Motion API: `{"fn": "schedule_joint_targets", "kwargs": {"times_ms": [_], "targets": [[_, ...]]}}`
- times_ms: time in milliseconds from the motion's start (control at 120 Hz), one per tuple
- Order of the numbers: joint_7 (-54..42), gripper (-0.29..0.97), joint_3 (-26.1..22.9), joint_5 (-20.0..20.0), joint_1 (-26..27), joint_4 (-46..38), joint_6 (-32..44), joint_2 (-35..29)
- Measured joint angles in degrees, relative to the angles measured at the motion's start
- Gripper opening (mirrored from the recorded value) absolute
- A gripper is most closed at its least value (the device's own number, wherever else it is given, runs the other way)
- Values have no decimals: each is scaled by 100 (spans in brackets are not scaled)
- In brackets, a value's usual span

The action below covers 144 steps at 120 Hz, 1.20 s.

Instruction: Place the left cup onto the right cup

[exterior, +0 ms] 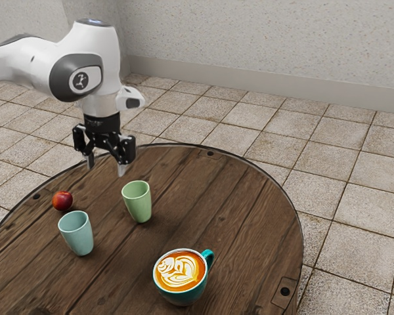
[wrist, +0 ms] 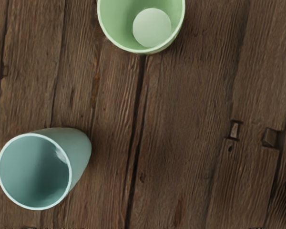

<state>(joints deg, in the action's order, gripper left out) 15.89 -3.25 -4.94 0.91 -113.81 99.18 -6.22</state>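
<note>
Two handleless cups stand upright on the round wooden table point(exterior: 243, 216). The pale teal cup point(exterior: 76, 231) is toward the exterior view's left and nearer the front edge; the light green cup point(exterior: 137, 200) stands to its right and a little farther back. From above, the wrist view shows the teal cup point(wrist: 38, 169) and the green cup point(wrist: 142, 24), both empty. My gripper point(exterior: 106, 167) hangs open above the table, behind and above both cups, with nothing between its fingers.
A small red apple point(exterior: 62, 200) lies near the table's left rim, behind the teal cup. A teal mug of latte point(exterior: 181, 275) stands near the front edge. Tiled floor surrounds the table.
</note>
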Motion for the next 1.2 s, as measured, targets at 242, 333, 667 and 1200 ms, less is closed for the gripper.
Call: {"fn": "schedule_joint_targets", "kwargs": {"times_ms": [242, 333, 667, 1200], "targets": [[162, 43, -116, 311, -705, -1185, 885, -197], [209, 41, -407, 481, -1150, -1520, 1149, -227], [316, 37, -463, 686, -1552, -1790, 1965, 336], [306, 12, 59, 681, -1519, -1762, 2678, 933]]}}
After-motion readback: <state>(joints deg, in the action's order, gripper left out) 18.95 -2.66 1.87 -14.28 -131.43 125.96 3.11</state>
